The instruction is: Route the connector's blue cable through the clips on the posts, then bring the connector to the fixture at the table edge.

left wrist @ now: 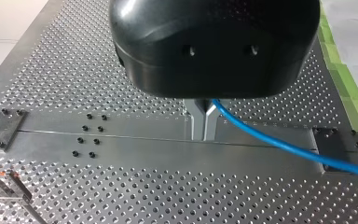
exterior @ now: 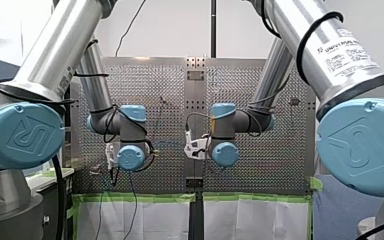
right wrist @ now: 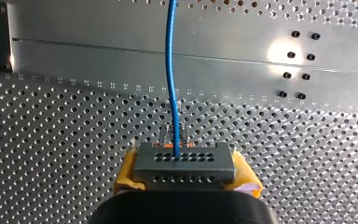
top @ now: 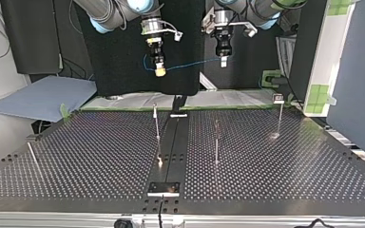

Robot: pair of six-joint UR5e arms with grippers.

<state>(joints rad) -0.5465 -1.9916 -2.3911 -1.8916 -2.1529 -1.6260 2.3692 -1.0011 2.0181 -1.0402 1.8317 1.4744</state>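
You've barely begun, by the look of it: the right gripper [top: 159,66] pinches the connector [right wrist: 185,161] in its yellow pads, and the left gripper [left wrist: 204,130] is clamped on the blue cable [left wrist: 279,144]. Both are held high over the table [top: 290,161]. No posts [top: 157,123] are threaded yet, so all routing and the final delivery remain.

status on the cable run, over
Left gripper shut on cable. Right gripper shut on connector. Cable slung between them, above the posts, in no clip. Nothing in the way.
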